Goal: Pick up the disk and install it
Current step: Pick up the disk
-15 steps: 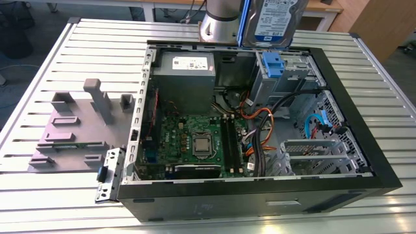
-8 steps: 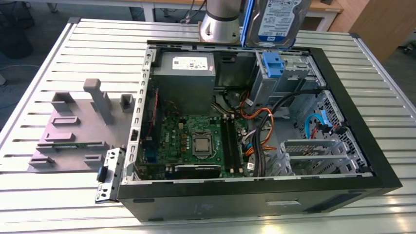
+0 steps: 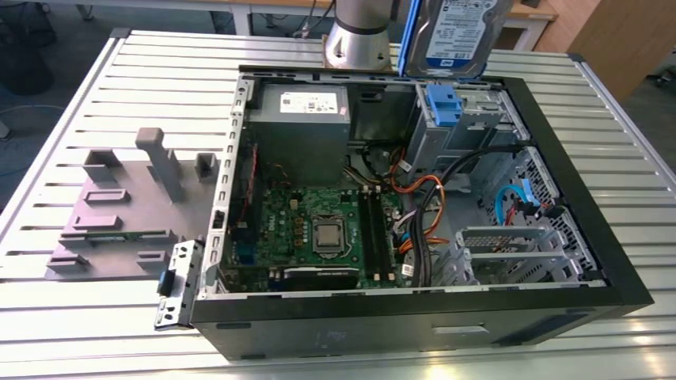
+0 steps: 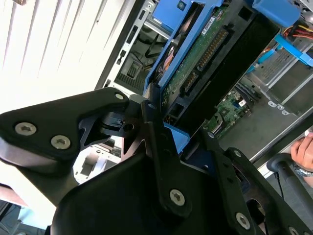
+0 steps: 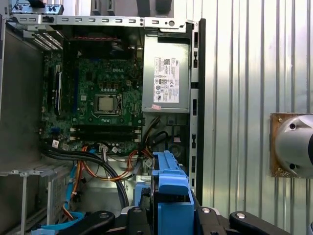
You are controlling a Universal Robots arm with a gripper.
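hanging upright above the drive bay (image 3: 480, 119) of the open computer case (image 3: 423, 324), the disk (image 3: 457, 36) sits clamped by its blue carrier (image 5: 171, 196) between the fingers of the gripper (image 5: 172, 215), seemingly edge-down to slide in.

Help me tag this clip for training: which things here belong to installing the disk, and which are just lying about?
Job in hand: disk, held in the shut pincer above the open computer case; drive bay.

Lying about: power supply; motherboard; grey fixture beside the case; a person's hand.
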